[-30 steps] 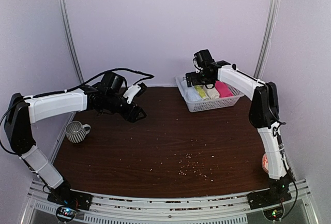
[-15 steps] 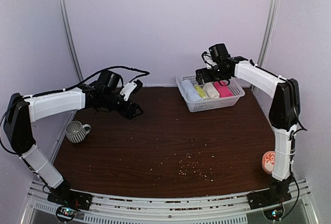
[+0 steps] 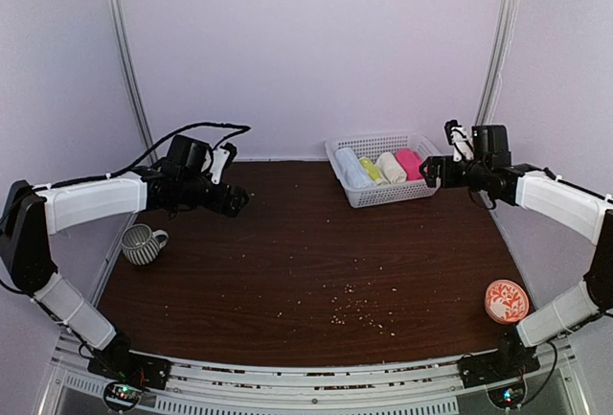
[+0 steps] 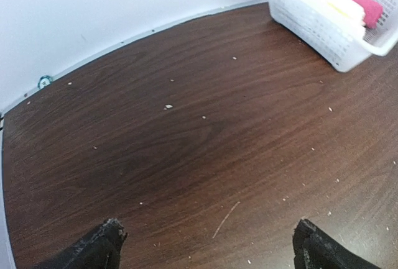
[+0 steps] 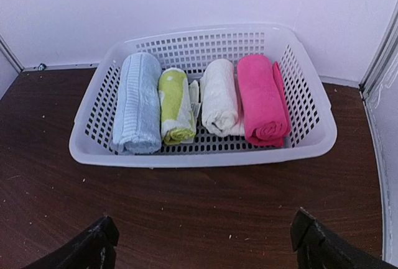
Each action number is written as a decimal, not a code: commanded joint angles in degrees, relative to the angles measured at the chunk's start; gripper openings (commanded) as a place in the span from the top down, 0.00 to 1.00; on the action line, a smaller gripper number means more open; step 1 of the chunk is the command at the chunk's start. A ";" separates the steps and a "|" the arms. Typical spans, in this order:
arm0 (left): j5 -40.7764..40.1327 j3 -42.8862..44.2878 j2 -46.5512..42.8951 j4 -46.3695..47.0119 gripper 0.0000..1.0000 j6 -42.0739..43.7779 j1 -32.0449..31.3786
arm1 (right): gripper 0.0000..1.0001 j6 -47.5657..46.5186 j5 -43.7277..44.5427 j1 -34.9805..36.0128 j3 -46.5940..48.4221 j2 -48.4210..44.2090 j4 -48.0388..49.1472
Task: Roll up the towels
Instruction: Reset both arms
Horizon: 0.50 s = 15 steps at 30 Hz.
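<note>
Lying rolled side by side in a white basket [image 5: 205, 157], the four towels are being shown straight ahead of the right jaws, just beyond their tips. The blue towel [image 5: 137, 104] is being kept at the basket's left end as those jaws face it, and the green towel [image 5: 175, 102] is lying against its right flank. A cream roll [image 5: 219, 98] and a pink roll [image 5: 262, 98] are filling the remaining space to the right, the pink one nearest the right wall. The right jaws are being held spread wide, with nothing between them. Both dark fingertips [image 5: 93, 247] are being held over bare tabletop [image 5: 186, 213], short of the basket's near wall. The right arm [image 3: 560, 199] is being reached in from the right side.

The left jaws are being held spread wide as well, and nothing is being gripped by them. Their fingertips [image 4: 99, 247] are hovering over wood that is scattered with crumbs [image 4: 168, 106]. From these jaws the basket is being seen well apart, far ahead and to the right. The left arm [image 3: 96, 199] is being stretched across the far left part of the tabletop. A mug [image 3: 144, 242] is standing behind the left jaws, near the left edge. A red dish [image 3: 506, 300] is lying well behind the right jaws, close to the right arm's lower section.
</note>
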 commanded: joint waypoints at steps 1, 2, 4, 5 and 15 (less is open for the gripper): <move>-7.28 -1.19 1.61 6.22 0.02 -6.99 0.59 | 0.00 4.02 -0.67 -0.34 -6.00 -1.93 6.84; -6.62 -1.12 2.21 6.90 0.02 -7.30 0.56 | 0.00 4.61 -0.63 -0.72 -5.67 -1.83 6.79; -5.32 0.80 3.58 6.23 0.02 -7.06 0.63 | 0.00 5.55 0.48 -1.12 -3.05 -1.44 4.74; -4.89 2.66 4.25 4.87 0.02 -6.80 0.57 | 0.00 5.62 1.27 -1.17 -1.18 -1.35 3.31; -8.14 14.15 -6.26 -2.15 0.02 0.31 0.49 | 0.00 0.84 11.22 -1.19 9.27 -11.17 0.25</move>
